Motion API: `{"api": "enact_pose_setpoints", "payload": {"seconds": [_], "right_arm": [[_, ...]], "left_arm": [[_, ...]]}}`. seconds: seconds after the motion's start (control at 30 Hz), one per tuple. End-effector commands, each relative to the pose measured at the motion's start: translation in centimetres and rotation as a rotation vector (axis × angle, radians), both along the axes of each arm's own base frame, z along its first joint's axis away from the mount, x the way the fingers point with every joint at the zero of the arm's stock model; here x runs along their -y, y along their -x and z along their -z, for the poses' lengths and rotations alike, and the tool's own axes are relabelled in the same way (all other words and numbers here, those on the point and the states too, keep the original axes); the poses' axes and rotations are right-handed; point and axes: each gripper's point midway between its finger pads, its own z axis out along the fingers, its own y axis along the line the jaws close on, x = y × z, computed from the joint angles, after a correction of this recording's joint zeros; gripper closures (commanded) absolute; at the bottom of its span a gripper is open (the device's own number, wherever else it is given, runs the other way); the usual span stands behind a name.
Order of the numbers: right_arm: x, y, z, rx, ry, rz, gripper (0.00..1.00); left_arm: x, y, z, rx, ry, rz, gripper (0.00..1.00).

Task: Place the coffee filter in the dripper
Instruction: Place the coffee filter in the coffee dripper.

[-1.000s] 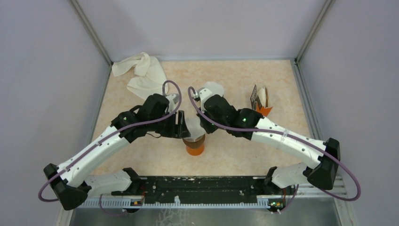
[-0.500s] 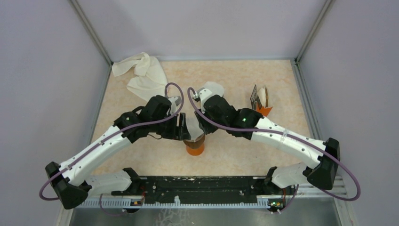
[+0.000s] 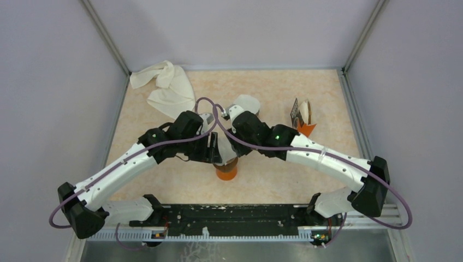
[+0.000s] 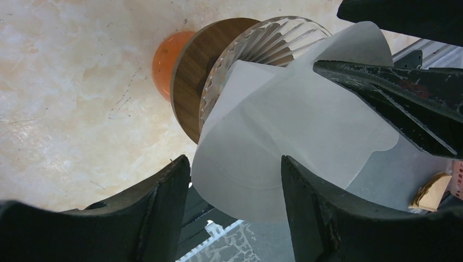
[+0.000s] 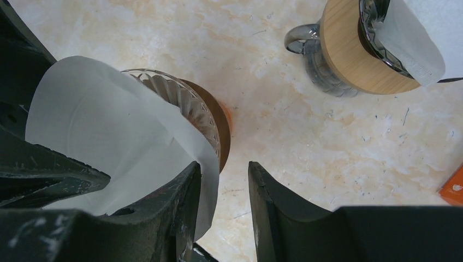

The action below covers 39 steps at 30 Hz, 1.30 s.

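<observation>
Your right fingers have let go. They stand parted, with bare counter showing in the gap and only the paper's edge hanging beside the inner one. Your left fingers are spread wide on either side of the coffee filter's lower edge, and neither one pinches it. The filter sits in the ribbed glass dripper and stands well above its rim. The dripper rests on a wooden collar over an orange base.

Compared with a second ago, both arms have drawn in over the dripper in the top view, and their purple cables now cross above it.

Only the left wrist view shows one of your right fingers lying along the far side of the paper. Only the right wrist view shows a second dripper with a handle, a wooden collar and its own filter, standing apart on the counter. Only the top view shows the crumpled white cloth in the far left corner.
</observation>
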Motion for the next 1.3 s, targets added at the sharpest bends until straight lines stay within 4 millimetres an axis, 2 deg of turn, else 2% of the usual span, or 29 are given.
{"api": "enact_pose_setpoints", "payload": {"seconds": [0.0, 0.53, 0.9, 1.27], "right_arm": [[-0.7, -1.0, -0.4, 0.023, -0.026, 0.006, 0.62], [-0.5, -1.4, 1.1, -0.005, -0.001, 0.018, 0.62], [-1.0, -1.1, -3.0, 0.037, -0.113, -0.005, 0.61], [-1.2, -1.1, -4.2, 0.042, -0.142, -0.018, 0.57]], "left_arm": [[0.0, -0.2, 0.7, 0.012, -0.025, 0.014, 0.32], [-0.6, -0.7, 1.9, 0.026, -0.055, -0.02, 0.31], [0.1, -1.4, 0.1, 0.096, 0.033, -0.038, 0.29], [0.1, -1.9, -1.4, 0.146, 0.081, -0.066, 0.25]]}}
